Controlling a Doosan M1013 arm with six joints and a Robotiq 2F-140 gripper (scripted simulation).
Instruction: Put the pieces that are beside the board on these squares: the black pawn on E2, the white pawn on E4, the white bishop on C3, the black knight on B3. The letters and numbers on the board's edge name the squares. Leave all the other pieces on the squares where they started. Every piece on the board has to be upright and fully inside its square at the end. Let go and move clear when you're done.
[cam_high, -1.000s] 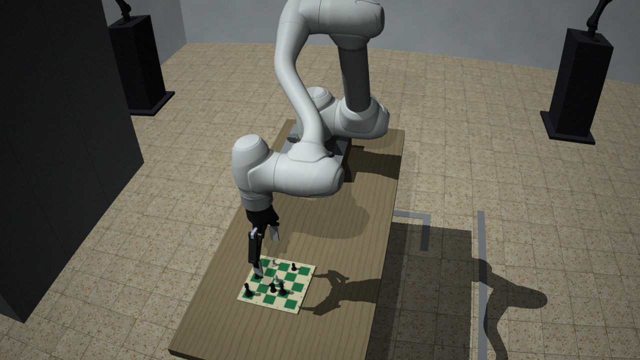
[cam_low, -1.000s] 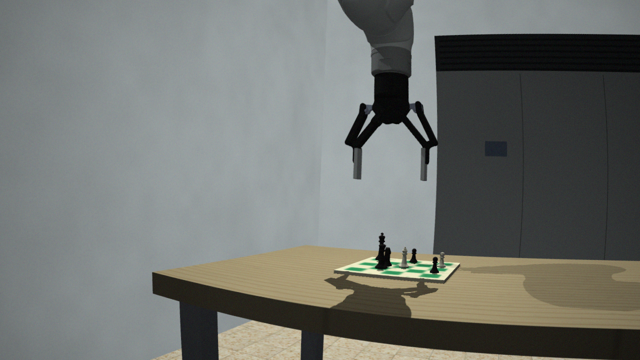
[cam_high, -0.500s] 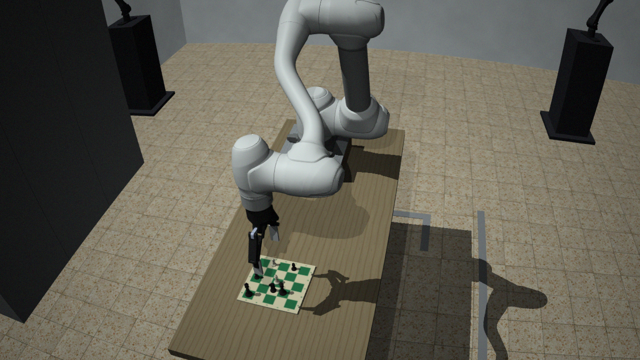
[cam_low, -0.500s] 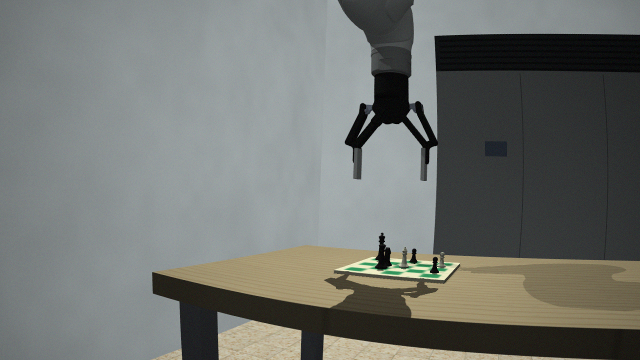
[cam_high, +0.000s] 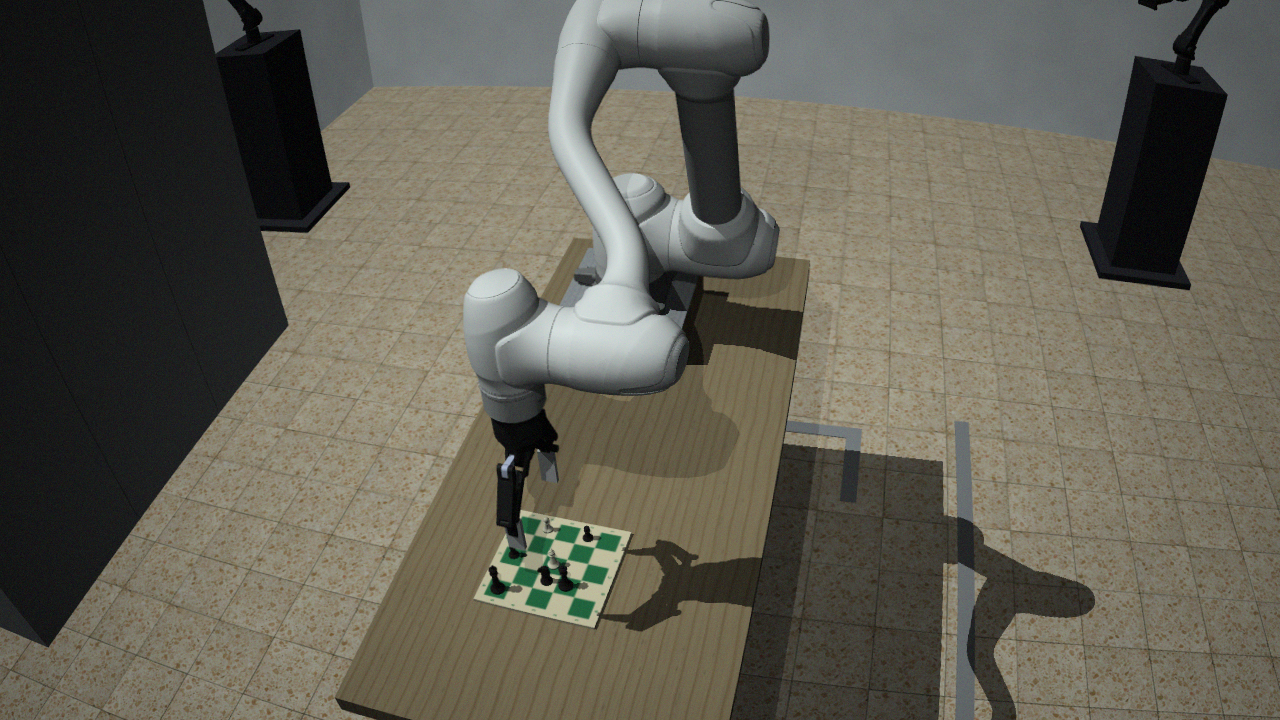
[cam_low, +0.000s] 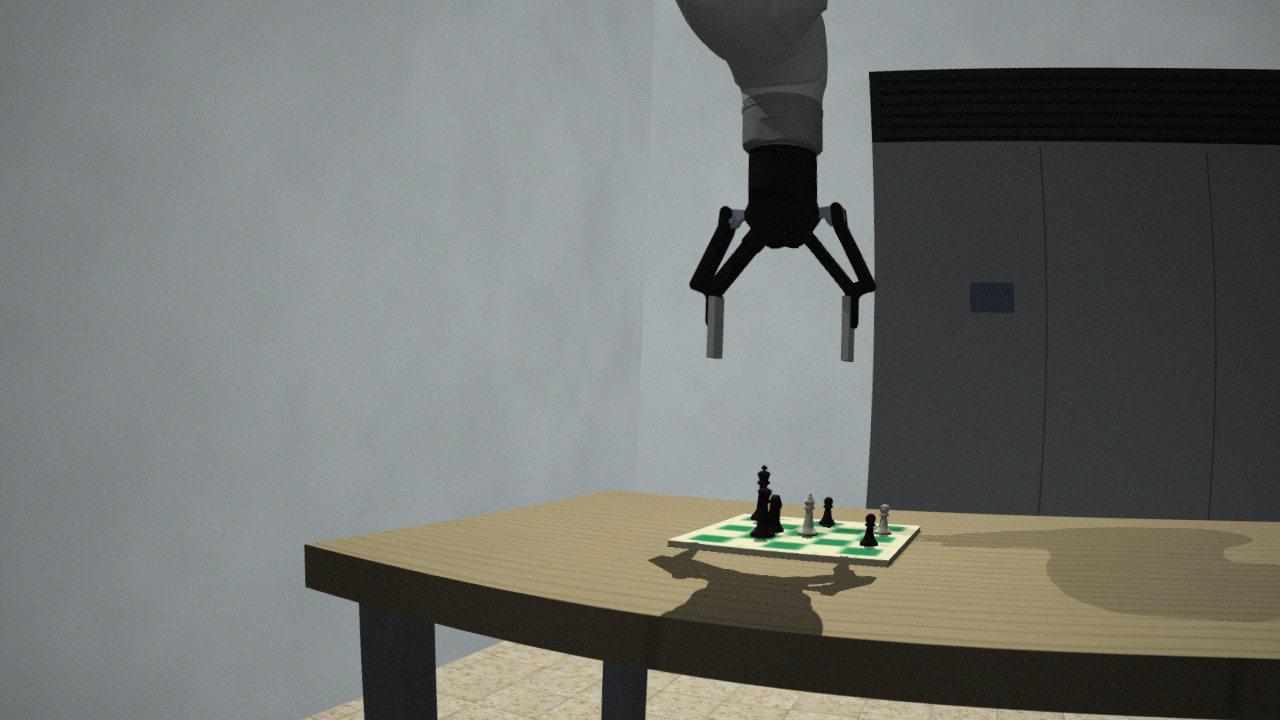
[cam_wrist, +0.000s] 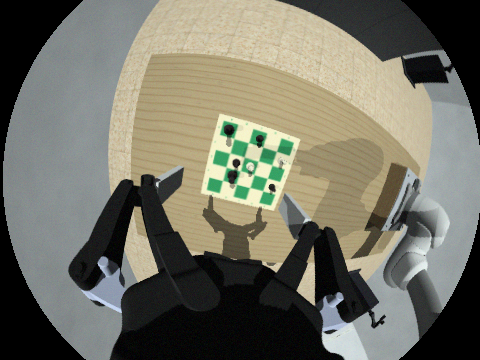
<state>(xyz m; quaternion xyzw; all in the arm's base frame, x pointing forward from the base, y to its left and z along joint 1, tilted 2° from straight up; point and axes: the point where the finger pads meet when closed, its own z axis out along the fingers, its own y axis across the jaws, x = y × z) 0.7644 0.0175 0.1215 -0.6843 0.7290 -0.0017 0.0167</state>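
Observation:
The green and cream chessboard (cam_high: 614, 573) (cam_low: 716, 540) (cam_wrist: 216, 186) lies near the front end of the wooden table (cam_high: 698, 465) (cam_low: 501, 564). Several pieces stand upright on it. Among them are a tall black king (cam_low: 758, 504), a white bishop (cam_high: 552, 561) (cam_low: 808, 515), a white pawn (cam_high: 547, 522) (cam_low: 883, 518) and black pawns (cam_high: 586, 534) (cam_low: 868, 530). I cannot read the square labels. I see no piece on the table beside the board. My gripper (cam_high: 530, 505) (cam_low: 780, 355) (cam_wrist: 233, 189) is open and empty, high above the board's edge.
The arm's base (cam_high: 680, 286) is mounted at the table's far end. A dark cabinet (cam_high: 107, 268) (cam_low: 1074, 313) stands to one side of the table. Two black pedestals (cam_high: 277, 134) (cam_high: 1154, 170) stand on the tiled floor farther off.

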